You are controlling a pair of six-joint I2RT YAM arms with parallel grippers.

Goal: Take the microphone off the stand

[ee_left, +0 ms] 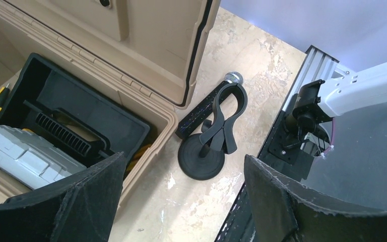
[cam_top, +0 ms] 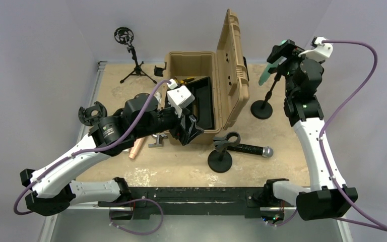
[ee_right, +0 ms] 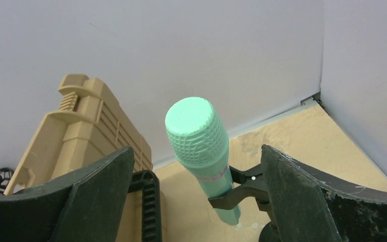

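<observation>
A: R pincer state?
B: The right gripper point(ee_right: 195, 151) is seen wide open, w/ fingers point(ee_right: 80, 201) spread to either side of the green microphone point(ee_right: 199, 141). No contact is shown.

A: Where is the mic found?
B: It is held in the clip point(ee_right: 242, 189) of the tall stand point(cam_top: 261, 109), at the far R of the table point(cam_top: 282, 161), tilted w/ its head up. It is clamped around its lower body. In the top view the right gripper is raised at the mic's upper end, beside the open lid point(cam_top: 232, 60) of the tan case point(cam_top: 191, 63).

A: L side?
B: The left gripper point(ee_left: 181, 159) is also seen open, nothing between the fingers. It is hung over the front edge of the tan case, approx. above the black tray point(ee_left: 80, 106) inside.

A: Anything else noted?
B: A black microphone point(ee_left: 201, 113) w/ a silver head is laid flat on the table, just beside a short stand point(cam_top: 220, 161). Its clip is seen over the mic body, but whether it is gripped can't be told. A tripod point(cam_top: 133, 63) w/ a round mount is placed at the far L corner.
</observation>
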